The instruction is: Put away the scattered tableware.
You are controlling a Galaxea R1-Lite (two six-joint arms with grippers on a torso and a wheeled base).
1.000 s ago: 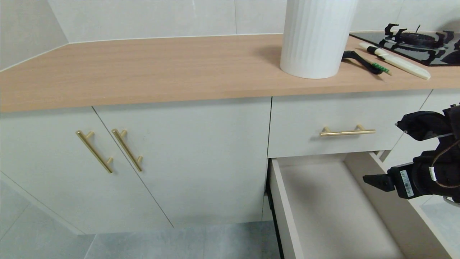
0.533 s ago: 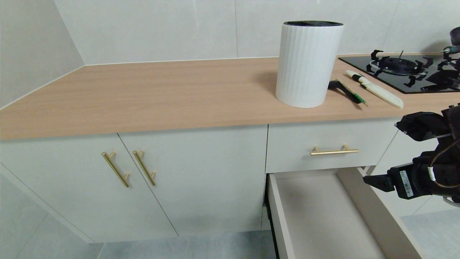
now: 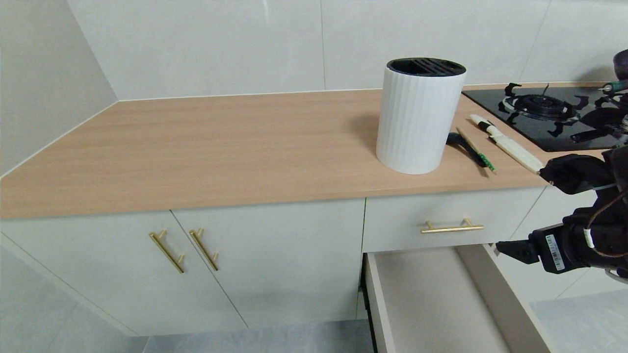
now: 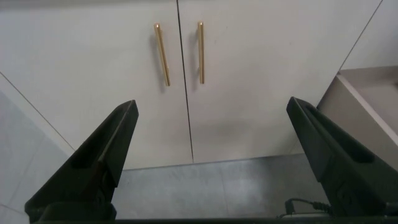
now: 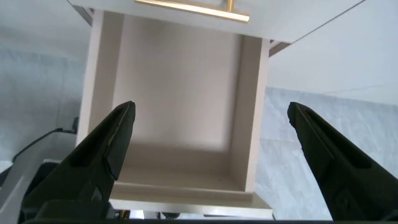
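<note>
On the wooden counter (image 3: 221, 147), a white ribbed holder (image 3: 419, 117) with a slotted black top stands upright. Just to its right lie a black-handled utensil (image 3: 463, 143), a thin green-tipped stick (image 3: 478, 153) and a cream-bladed knife (image 3: 508, 145). Below them a drawer (image 3: 431, 299) stands pulled out with nothing inside, and the right wrist view looks down into the drawer (image 5: 180, 93). My right gripper (image 3: 520, 208) hangs open beside the drawer's right side, holding nothing; its fingers (image 5: 93, 168) are spread wide. My left gripper (image 4: 211, 155) is open in front of the cabinet doors (image 4: 180, 93).
A black gas hob (image 3: 544, 113) occupies the counter's right end. A shut drawer with a gold handle (image 3: 451, 228) sits above the open one. Two gold door handles (image 3: 184, 250) mark the double cabinet on the left. Grey floor tiles lie below.
The head camera has tilted upward, so counter, holder and drawer sit lower in the picture and the holder's top shows. The right gripper keeps its place.
</note>
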